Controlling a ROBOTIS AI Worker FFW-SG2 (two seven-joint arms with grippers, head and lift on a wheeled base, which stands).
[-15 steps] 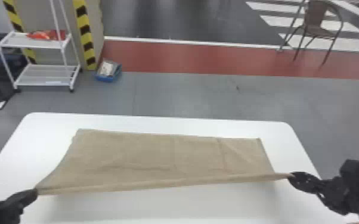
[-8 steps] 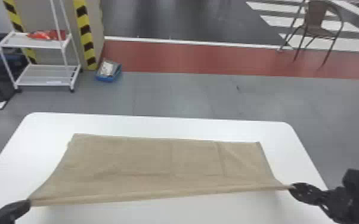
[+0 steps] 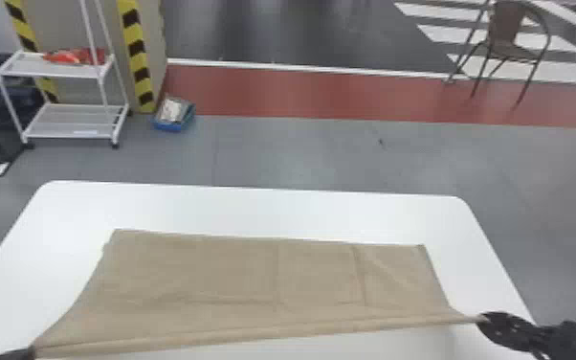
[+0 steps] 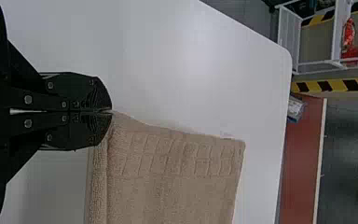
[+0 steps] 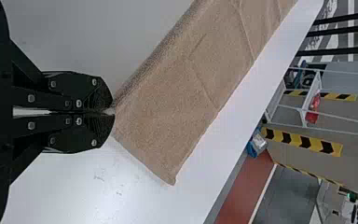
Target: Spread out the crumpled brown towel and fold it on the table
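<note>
The brown towel [image 3: 253,277] lies spread as a wide strip on the white table [image 3: 253,201], its near edge pulled taut between both grippers. At its near left corner is my left gripper [image 3: 32,353]; at its near right corner, my right gripper [image 3: 481,320]. In the left wrist view, my left gripper [image 4: 111,111] is shut on a corner of the towel [image 4: 177,172], beside a band of raised squares. My right gripper [image 5: 113,112] is pinched shut on the other corner of the towel [image 5: 168,116] in the right wrist view. Light creases cross the towel's right part.
Beyond the table's far edge, a white shelf rack [image 3: 72,119] stands at the left with a blue box [image 3: 174,115] on the floor near it. A brown chair [image 3: 512,43] is far off at the right.
Both grippers have moved nearer the robot, the left also outward to the left, drawing the towel's near edge along. The towel's far edge has slid slightly nearer too.
</note>
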